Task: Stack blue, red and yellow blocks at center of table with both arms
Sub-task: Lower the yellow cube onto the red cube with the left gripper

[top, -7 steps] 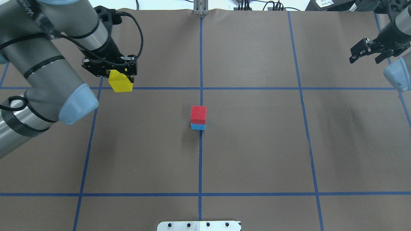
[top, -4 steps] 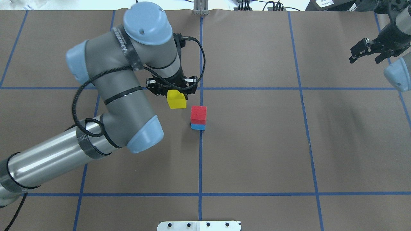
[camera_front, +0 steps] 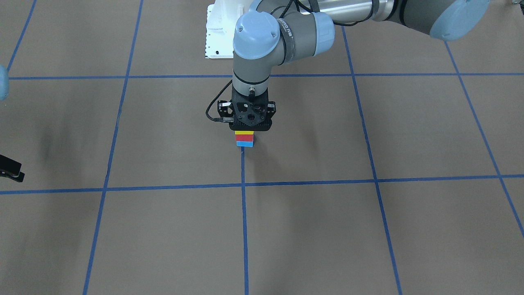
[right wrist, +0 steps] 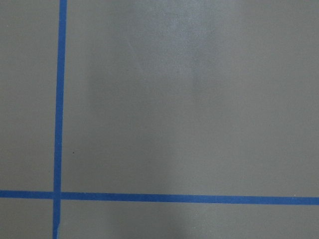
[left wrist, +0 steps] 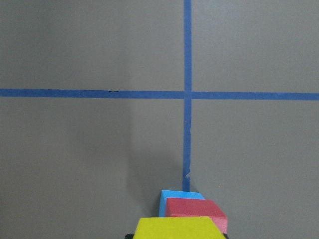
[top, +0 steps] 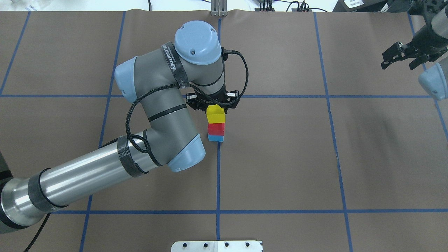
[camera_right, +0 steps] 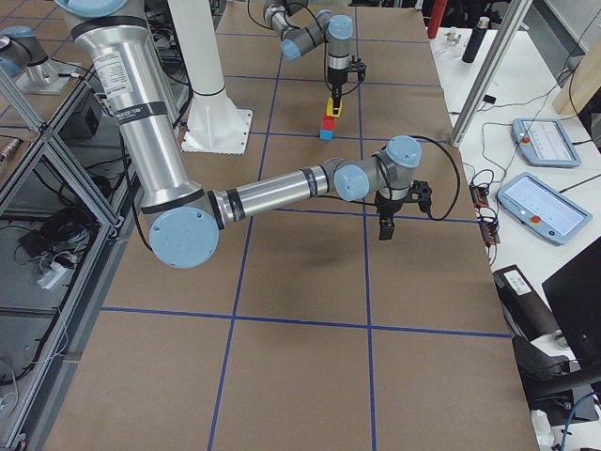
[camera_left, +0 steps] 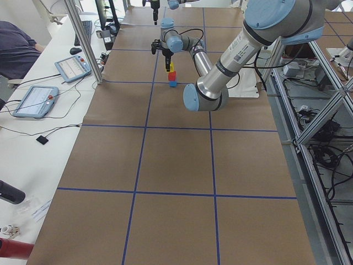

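At the table's center a red block [top: 217, 128] sits on a blue block [top: 215, 138]. My left gripper [top: 214, 107] is shut on the yellow block [top: 216, 118] and holds it directly on top of the red one; I cannot tell whether they touch. The front view shows yellow [camera_front: 244, 132], red [camera_front: 244, 138] and blue [camera_front: 244, 144] in one column under the left gripper [camera_front: 249, 123]. The left wrist view shows the yellow block [left wrist: 174, 228] in front of the red [left wrist: 197, 209] and blue [left wrist: 177, 196]. My right gripper [top: 399, 59] is open and empty, high at the far right.
Blue tape lines [top: 218, 175] divide the brown table cover into squares. The robot's white base plate [top: 217, 246] is at the near edge. My left arm's elbow [top: 185, 154] hangs over the table left of the stack. The right wrist view shows only bare cover and tape.
My left arm has swung right with the yellow block, from the left part of the table to directly over the red-on-blue stack. The right arm has not moved.
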Available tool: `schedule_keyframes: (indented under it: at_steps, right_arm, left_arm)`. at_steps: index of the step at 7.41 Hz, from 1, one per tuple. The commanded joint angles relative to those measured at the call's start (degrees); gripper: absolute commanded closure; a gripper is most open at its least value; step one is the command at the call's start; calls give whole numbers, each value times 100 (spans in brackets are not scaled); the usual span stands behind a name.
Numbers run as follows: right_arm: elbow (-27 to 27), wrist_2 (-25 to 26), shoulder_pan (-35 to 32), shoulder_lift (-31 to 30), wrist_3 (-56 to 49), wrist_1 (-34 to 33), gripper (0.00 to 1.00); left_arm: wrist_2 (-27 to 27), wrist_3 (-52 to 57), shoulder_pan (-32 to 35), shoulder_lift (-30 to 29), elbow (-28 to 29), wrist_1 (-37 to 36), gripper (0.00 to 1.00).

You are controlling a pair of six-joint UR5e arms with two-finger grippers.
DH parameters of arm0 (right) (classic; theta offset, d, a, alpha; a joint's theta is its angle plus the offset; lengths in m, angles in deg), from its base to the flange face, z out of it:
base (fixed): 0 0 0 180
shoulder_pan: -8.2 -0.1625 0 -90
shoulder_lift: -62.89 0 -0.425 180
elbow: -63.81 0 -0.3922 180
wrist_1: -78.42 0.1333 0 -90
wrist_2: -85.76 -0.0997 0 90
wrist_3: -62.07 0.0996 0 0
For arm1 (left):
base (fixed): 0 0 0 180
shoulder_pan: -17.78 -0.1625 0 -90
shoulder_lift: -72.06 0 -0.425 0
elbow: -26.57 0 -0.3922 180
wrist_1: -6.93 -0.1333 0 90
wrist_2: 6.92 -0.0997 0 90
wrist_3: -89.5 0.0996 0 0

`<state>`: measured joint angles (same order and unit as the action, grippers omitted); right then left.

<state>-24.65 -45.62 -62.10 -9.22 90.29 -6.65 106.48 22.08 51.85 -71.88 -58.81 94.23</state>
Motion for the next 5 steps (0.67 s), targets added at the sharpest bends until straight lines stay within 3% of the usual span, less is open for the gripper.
schedule_keyframes:
  at_steps: [1,5]
  right_arm:
    - [4,-2,0,-4,-1,-1,0]
    - [4,7,0,-4,-1,-1,0]
  left_arm:
    - [-2,9,-49,23,39,6,100]
    - [-2,9,-93,32,109,6,100]
